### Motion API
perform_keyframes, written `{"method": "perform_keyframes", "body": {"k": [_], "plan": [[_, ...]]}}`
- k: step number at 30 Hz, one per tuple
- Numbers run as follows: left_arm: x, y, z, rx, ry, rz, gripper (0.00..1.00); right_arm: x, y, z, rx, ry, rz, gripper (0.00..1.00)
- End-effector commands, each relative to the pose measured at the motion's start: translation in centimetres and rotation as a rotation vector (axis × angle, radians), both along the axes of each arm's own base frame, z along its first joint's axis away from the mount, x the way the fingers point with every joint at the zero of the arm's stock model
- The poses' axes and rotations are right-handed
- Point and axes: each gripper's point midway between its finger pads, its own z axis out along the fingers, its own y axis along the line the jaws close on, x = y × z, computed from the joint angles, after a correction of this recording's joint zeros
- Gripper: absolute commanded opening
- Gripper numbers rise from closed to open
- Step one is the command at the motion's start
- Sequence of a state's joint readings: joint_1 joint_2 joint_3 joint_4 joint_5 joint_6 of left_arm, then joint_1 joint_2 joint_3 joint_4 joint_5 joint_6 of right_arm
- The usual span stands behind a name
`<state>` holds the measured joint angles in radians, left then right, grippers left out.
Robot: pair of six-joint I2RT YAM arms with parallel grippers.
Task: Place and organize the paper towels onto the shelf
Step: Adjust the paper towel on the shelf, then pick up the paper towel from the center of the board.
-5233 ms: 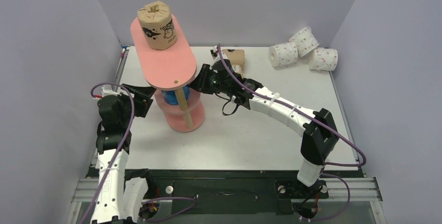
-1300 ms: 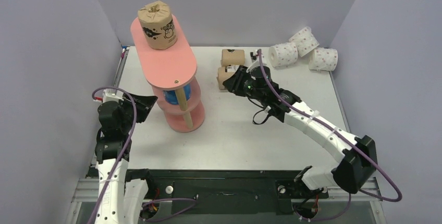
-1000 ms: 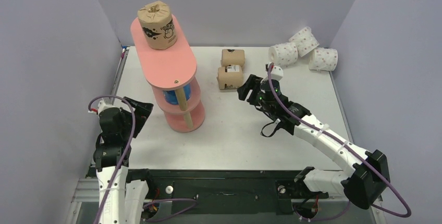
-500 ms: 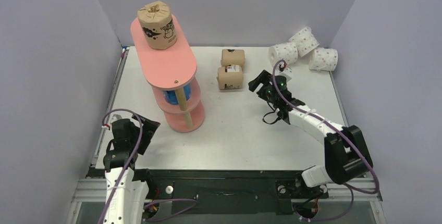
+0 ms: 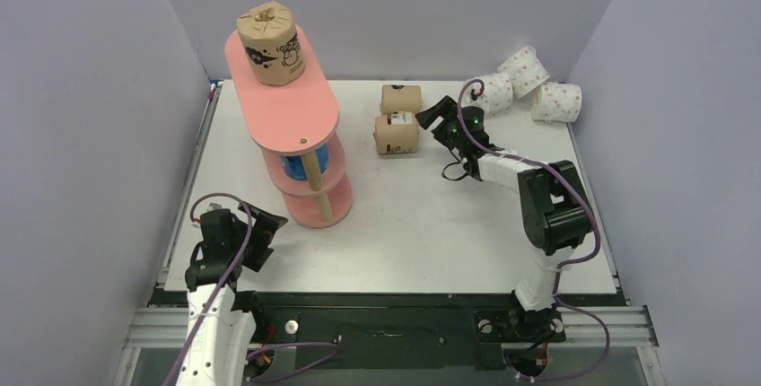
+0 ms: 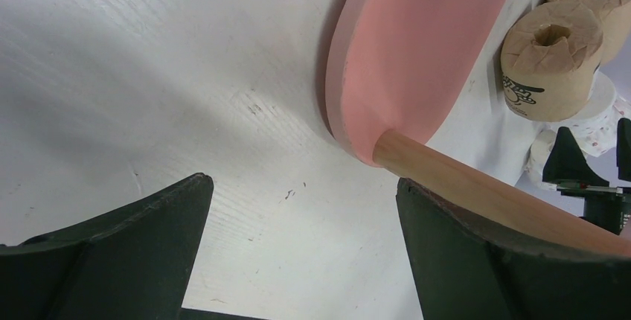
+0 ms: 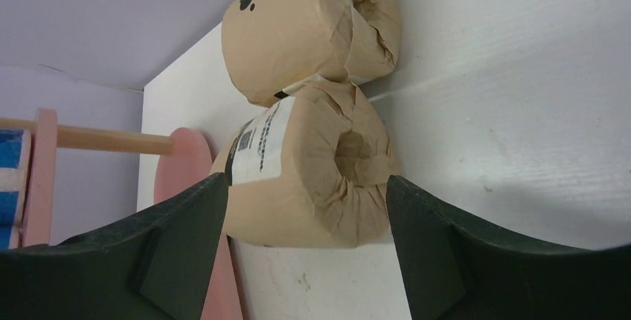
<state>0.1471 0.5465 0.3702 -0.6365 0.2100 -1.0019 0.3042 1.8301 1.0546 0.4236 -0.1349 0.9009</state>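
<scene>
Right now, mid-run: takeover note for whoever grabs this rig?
Left gripper: open, empty, low beside the shelf base.
Right gripper: open, empty, aimed at the near brown roll, not touching.
Done: top brown roll on the top tier; blue roll visible on the middle tier, count hidden.
To do: near brown roll and far brown roll on the table, plus three dotted rolls far right.

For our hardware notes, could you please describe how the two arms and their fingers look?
The left arm and right arm have white links and black joints, each trailed by a purple cable. The left gripper and right gripper carry broad matte black fingers. A small green light glows near the right wrist.
</scene>
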Motion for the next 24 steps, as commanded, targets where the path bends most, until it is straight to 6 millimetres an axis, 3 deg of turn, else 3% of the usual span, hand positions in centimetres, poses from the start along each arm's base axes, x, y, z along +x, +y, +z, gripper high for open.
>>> {"method": "perform_keyframes", "body": {"k": [1, 7, 12, 24], "plan": [[0.7, -0.1, 0.3, -0.01, -0.035, -0.008, 0.93, 2.6, 2.2, 3.0, 0.075, -0.105, 0.061, 0.73], [0.6, -0.2, 0.0, -0.013, -0.033, -0.014, 0.93, 3.4, 3.9, 1.5, 0.09, -0.079, 0.108, 0.73], [0.7, -0.2, 0.0, -0.013, -0.036, -0.019, 0.93, 2.6, 5.1, 0.7, 0.095, -0.061, 0.132, 0.71], [0.6, -0.7, -0.3, -0.033, -0.041, -0.032, 0.93, -3.1, 8.6, -0.5, 0.098, -0.002, 0.198, 0.69]]}}
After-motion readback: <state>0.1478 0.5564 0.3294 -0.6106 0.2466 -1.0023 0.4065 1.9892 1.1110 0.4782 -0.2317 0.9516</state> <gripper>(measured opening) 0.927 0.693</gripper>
